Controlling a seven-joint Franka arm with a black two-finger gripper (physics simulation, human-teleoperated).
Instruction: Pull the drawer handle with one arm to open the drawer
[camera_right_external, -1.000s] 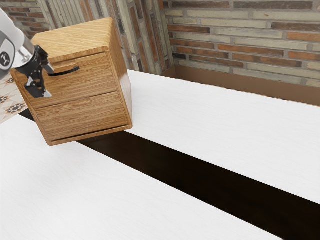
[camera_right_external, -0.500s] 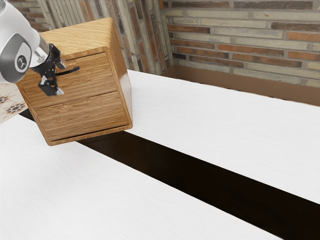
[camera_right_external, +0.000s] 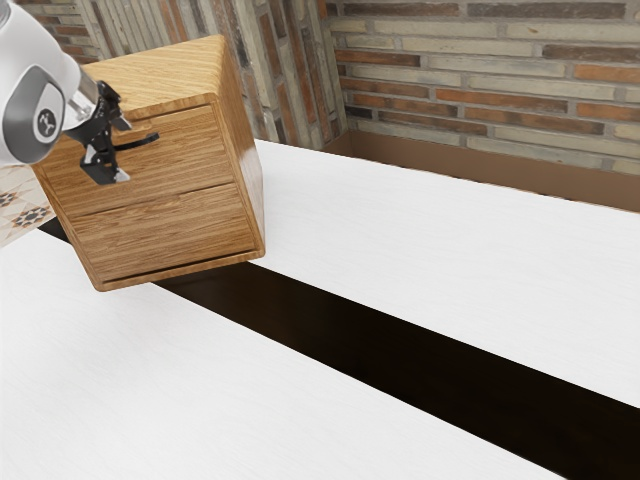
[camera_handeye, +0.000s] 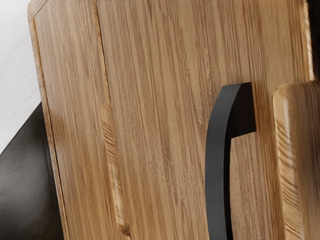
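**A:** Slippage is my worry. The gripper (camera_right_external: 102, 158) hangs at one end of the black handle (camera_right_external: 135, 141), the end nearer the arm. It is close against the upper drawer (camera_right_external: 185, 165), which carries that handle. Whether the jaws are apart or together I cannot tell.

**B:** So a pull from there could come away with nothing?

**A:** I'd judge so. If nothing is closed around the handle (camera_handeye: 217, 165), the hand would back off alone. A catch at the handle's end rather than its middle could also skew the drawer until it binds. Or it could drag the whole cabinet (camera_right_external: 165, 70) across the white table (camera_right_external: 420, 230), if the cabinet isn't fixed down.

**B:** And the drawers themselves?

**A:** The one behind the handle looks shut, its front about level with the cabinet's frame. The lower drawer (camera_right_external: 165, 232), just below the handle, looks shut too. Whatever either holds is hidden behind its wooden front.
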